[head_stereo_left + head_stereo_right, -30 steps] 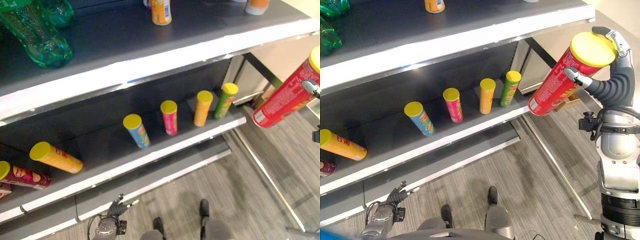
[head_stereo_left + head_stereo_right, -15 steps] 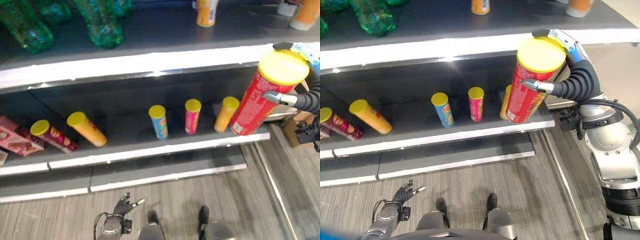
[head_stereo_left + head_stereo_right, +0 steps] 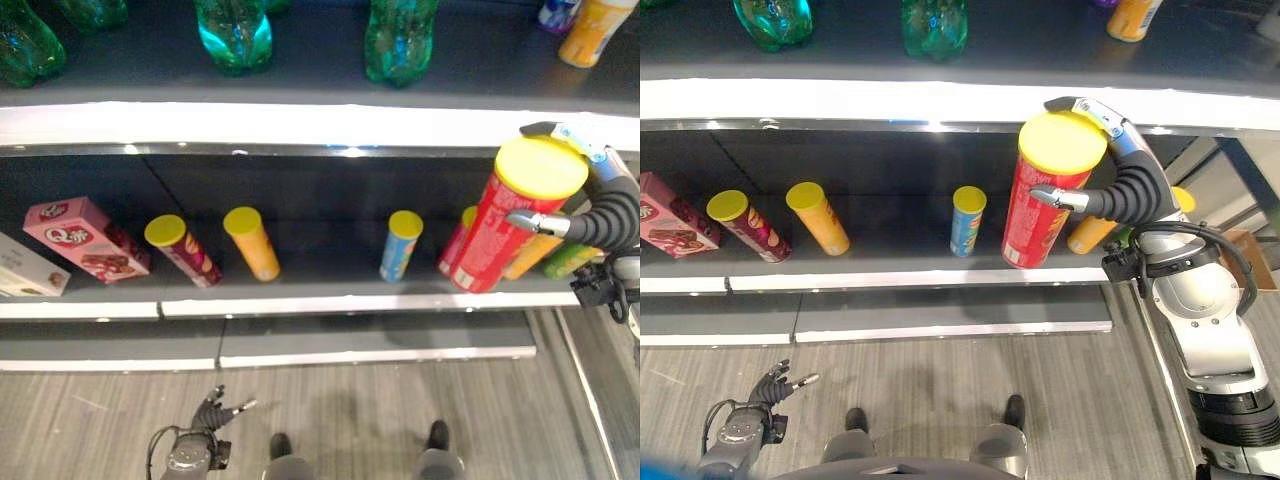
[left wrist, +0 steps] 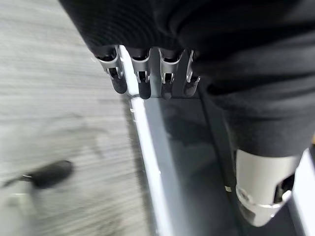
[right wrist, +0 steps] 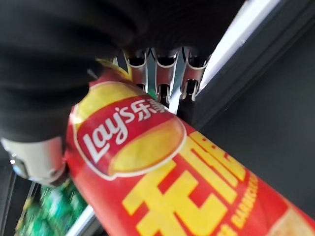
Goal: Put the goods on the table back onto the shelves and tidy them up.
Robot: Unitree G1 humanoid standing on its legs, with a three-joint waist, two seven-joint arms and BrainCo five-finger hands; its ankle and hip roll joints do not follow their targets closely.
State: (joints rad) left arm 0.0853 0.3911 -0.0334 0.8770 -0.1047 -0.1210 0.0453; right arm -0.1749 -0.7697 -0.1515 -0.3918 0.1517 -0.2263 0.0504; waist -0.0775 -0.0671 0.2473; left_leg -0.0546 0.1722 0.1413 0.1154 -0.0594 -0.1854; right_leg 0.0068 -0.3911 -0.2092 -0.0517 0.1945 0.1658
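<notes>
1. Middle shelf (image 3: 890,262): an open stretch lies between the orange can (image 3: 818,217) and the blue can (image 3: 967,220).
2. Right end: the red can (image 3: 1045,195), gripped in the right hand (image 3: 1120,190), stands before a crowded cluster of cans (image 3: 545,255).
3. Left end: the pink box (image 3: 85,237) and maroon can (image 3: 182,249) block entry.
4. The upper shelf edge (image 3: 250,125) overhangs, limiting height.

So the camera's swung left over the last second, which is why the pink box (image 3: 85,236) at the left edge and more green bottles (image 3: 232,32) up top are showing now. Real change: the right hand (image 3: 1118,178) has carried the red can (image 3: 1045,198) from out past the shelf's right end to in front of the middle shelf (image 3: 890,275), and it's gone from tilted to nearly upright.
</notes>
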